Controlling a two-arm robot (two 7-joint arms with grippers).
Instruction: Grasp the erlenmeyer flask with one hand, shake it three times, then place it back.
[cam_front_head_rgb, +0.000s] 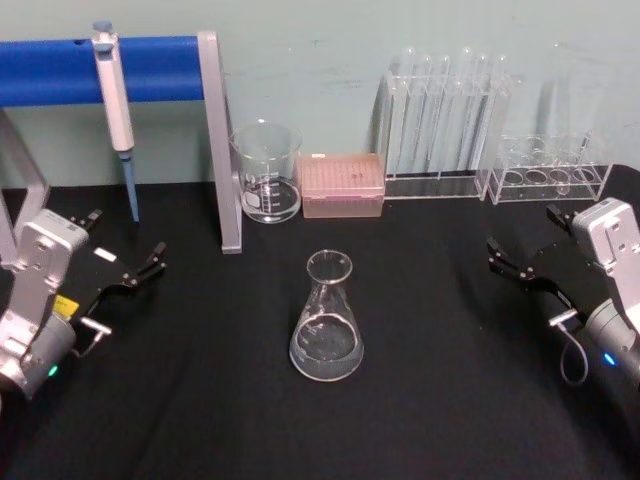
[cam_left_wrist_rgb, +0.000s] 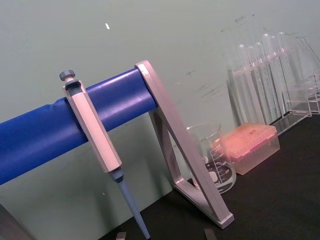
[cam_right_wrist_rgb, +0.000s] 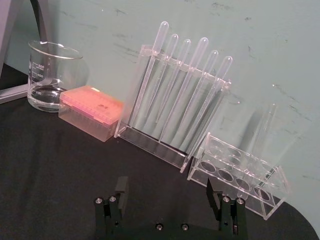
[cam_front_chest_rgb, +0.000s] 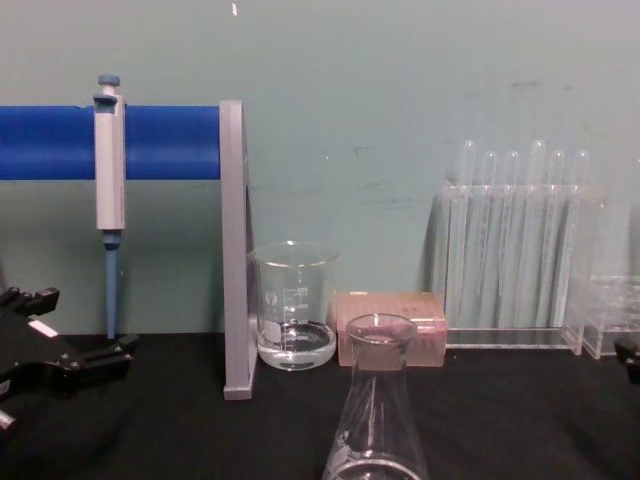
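Left end effector (cam_front_head_rgb: 122, 240) sits at the 9 o'clock edge of the desk (cam_front_head_rgb: 200, 420), jaws spread wide with nothing between them. You've got the right end effector (cam_front_head_rgb: 525, 238) mirrored at the 3 o'clock edge, just as wide and just as empty, and the right wrist view shows that same broad gap. Your target, the erlenmeyer flask (cam_front_head_rgb: 327, 322), stands upright dead centre on the black desk, well apart from both arms. The beaker (cam_front_head_rgb: 267, 172) is off at its 11 o'clock and the pink tip box (cam_front_head_rgb: 342, 186) at its 12, both back by the wall. Now think about what you're picking up: it's glass, so rigid, smooth, probably slick against the pads, and unforgiving of a hard set-down. Whether there's liquid in the base I can't tell, but the weight should ride low in that wide bottom. I'd take it on the narrow neck, just beneath the flared rim, so the lip acts as a stop during the shakes; the sloped body would likely squirt out of a pinch. From the left end effector the flask lies toward 4 o'clock, from the right end effector toward 8 o'clock, and neither is touching it.
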